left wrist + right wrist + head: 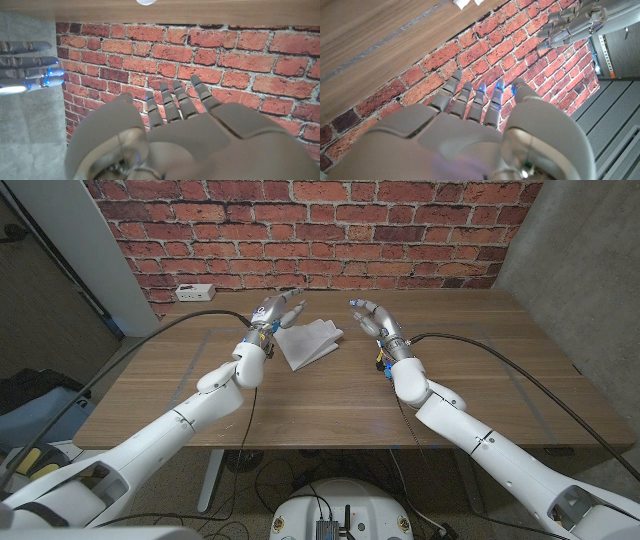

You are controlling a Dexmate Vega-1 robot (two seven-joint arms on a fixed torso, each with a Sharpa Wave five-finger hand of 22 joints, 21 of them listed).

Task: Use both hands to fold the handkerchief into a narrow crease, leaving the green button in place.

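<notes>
Both hands are raised over the counter (330,400), fingers extended and spread, holding nothing: left hand (277,312) just beside the folded handkerchief (308,342), right hand (372,317) near it.

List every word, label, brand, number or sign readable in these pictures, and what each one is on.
None can be read.
The small white box at the table's far left edge carries dark marks, too small and blurred to read.
The handkerchief, the wooden table and the brick wall show no lettering.
</notes>
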